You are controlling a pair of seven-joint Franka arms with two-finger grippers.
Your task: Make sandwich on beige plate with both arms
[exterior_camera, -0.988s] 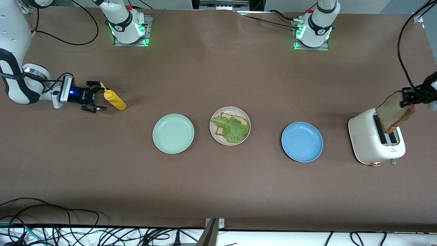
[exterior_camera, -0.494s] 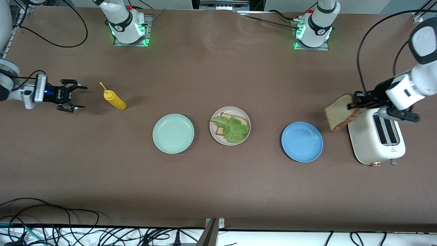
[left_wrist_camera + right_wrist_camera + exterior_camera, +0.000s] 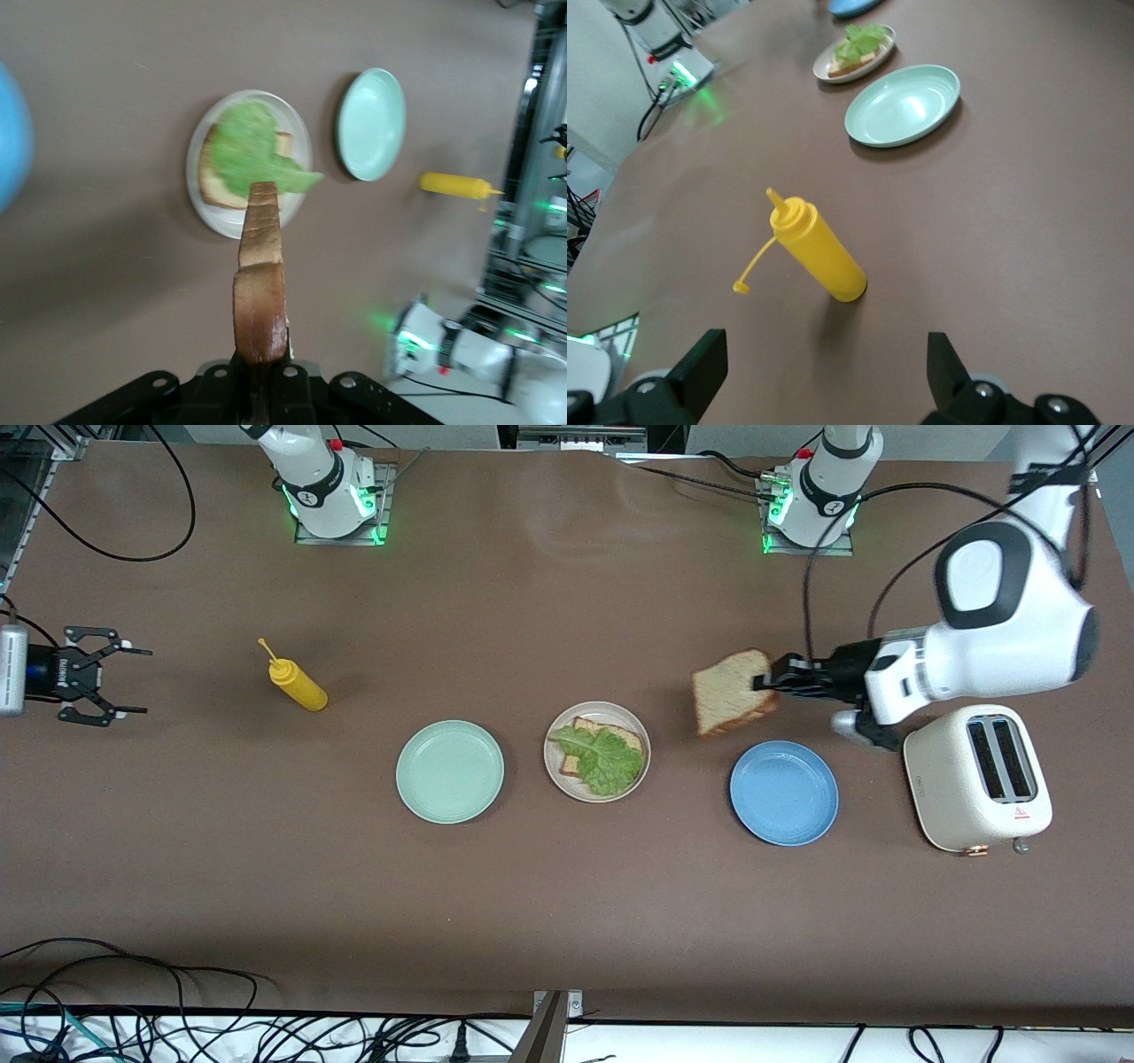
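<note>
Left gripper (image 3: 769,682) clamped on one edge of a bread slice (image 3: 732,691), carried in the air over bare table between the beige plate (image 3: 555,772) and the blue plate (image 3: 784,793) — about 11 o'clock off the blue plate in the front view. In the left wrist view the slice (image 3: 261,292) shows edge-on, brown crust toward the camera, pinched between the fingers (image 3: 282,396), with the beige plate (image 3: 200,197) lined up past its tip.

Beige plate sits mid-table and holds the lower bread slice (image 3: 599,737) with a ruffled lettuce leaf (image 3: 607,758) lying on it; no top slice on it yet. Mint green plate (image 3: 449,771) just beside it toward the right arm's end, blue plate toward the left arm's end. White two-slot toaster (image 3: 979,778) stands at 3 o'clock of the blue plate, both slots empty.

Right gripper (image 3: 104,677) is drawing back toward the right arm's end of the table, fingers (image 3: 700,361) spread wide, holding nothing — the yellow squeeze bottle (image 3: 297,682) stands upright well apart from it, cap strap hanging loose (image 3: 751,269).
</note>
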